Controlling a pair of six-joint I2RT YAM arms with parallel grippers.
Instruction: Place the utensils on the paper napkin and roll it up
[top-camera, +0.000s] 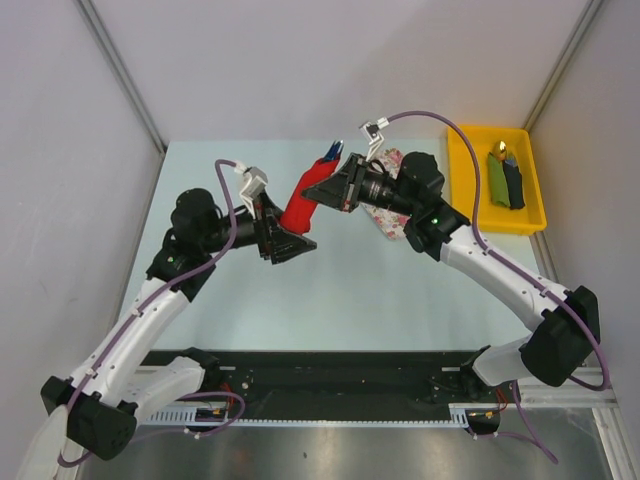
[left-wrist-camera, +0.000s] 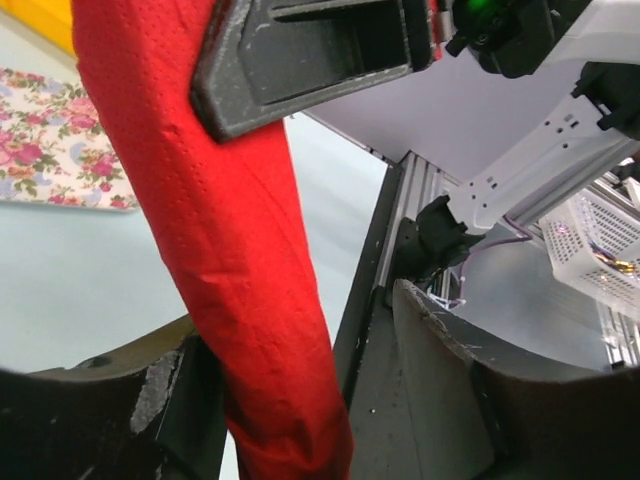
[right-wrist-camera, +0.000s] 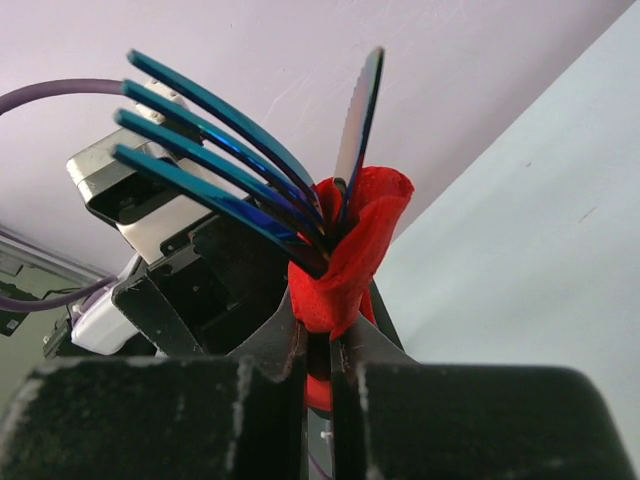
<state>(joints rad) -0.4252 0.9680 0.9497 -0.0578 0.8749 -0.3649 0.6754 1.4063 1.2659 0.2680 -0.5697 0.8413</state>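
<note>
The red paper napkin (top-camera: 298, 207) is rolled into a tube around the utensils and held above the table between both grippers. Blue utensil tips (top-camera: 330, 152) stick out of its far end. In the right wrist view, blue fork tines (right-wrist-camera: 200, 150) and a thin knife blade (right-wrist-camera: 358, 120) poke out of the red roll (right-wrist-camera: 345, 260). My right gripper (right-wrist-camera: 318, 340) is pinched shut on the roll near that end (top-camera: 335, 188). My left gripper (left-wrist-camera: 300, 400) has a finger on either side of the roll's lower end (top-camera: 285, 238), but the roll (left-wrist-camera: 230, 240) does not fill the gap.
A floral cloth (top-camera: 392, 228) lies under the right arm and also shows in the left wrist view (left-wrist-camera: 50, 140). A yellow bin (top-camera: 460, 190) at the back right holds a green roll (top-camera: 497, 175) and a dark roll (top-camera: 514, 185).
</note>
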